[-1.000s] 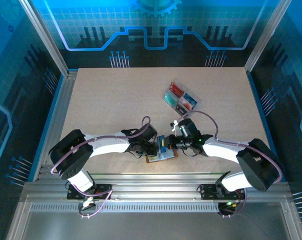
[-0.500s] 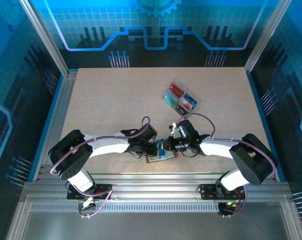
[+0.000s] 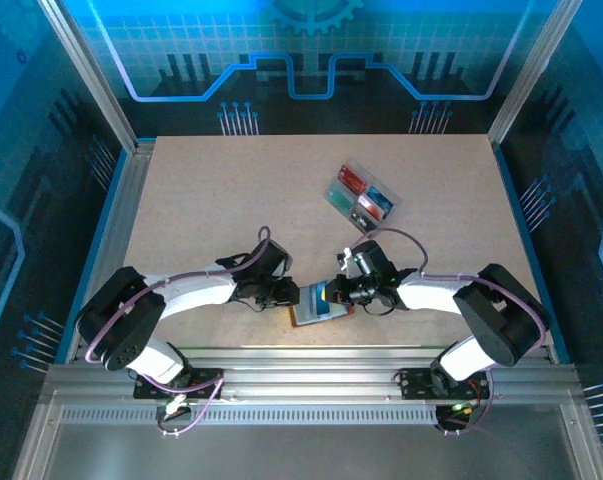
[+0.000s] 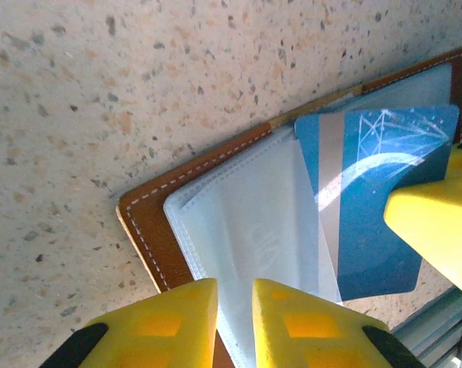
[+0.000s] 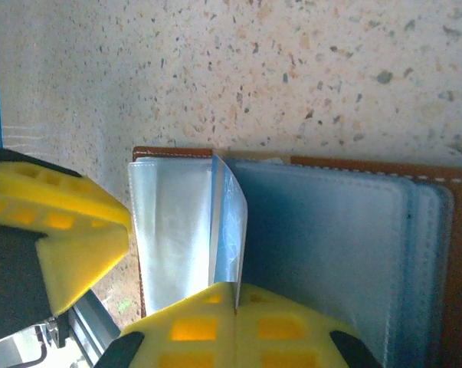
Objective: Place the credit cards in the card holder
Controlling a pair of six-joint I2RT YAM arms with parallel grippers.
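Observation:
The brown card holder lies open near the table's front edge, its pale sleeves facing up. My right gripper is shut on a blue credit card, which it holds on edge over the sleeves; this card is seen edge-on at my right gripper. My left gripper hovers over the holder's leather corner with its jaws a narrow gap apart and nothing pinched. In the top view my left gripper is at the holder's left side.
A clear compartment tray with red, teal and blue cards sits at the back right. The aluminium rail runs just in front of the holder. Bare tabletop stretches left and behind.
My left arm has swung left, its gripper drawing back to the holder's left edge. The right gripper with the blue card has moved slightly down over the holder.

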